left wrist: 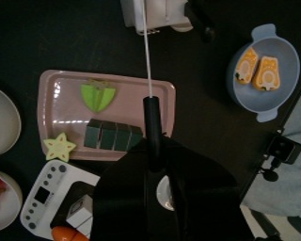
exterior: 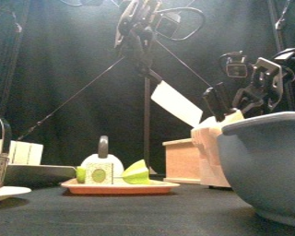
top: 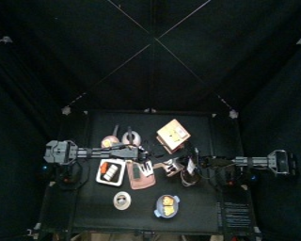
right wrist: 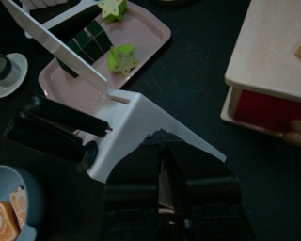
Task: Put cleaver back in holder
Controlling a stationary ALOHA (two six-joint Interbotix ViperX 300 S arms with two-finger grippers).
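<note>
Grey bowl (exterior: 267,166) looms; left pincer (left wrist: 153,141) clamps cleaver (exterior: 177,103) aloft; right pincer (right wrist: 166,160) nips white rack (right wrist: 134,127) by its edge.

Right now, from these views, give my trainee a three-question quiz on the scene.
1. True or false: the cleaver already sits in the holder.
2. What holds the cleaver? A: the left gripper; B: the right gripper; C: nothing, it lies on the table.
3. Fill in: the green pieces lie on the ___ board.
Key: 1 false; 2 A; 3 pink.
</note>
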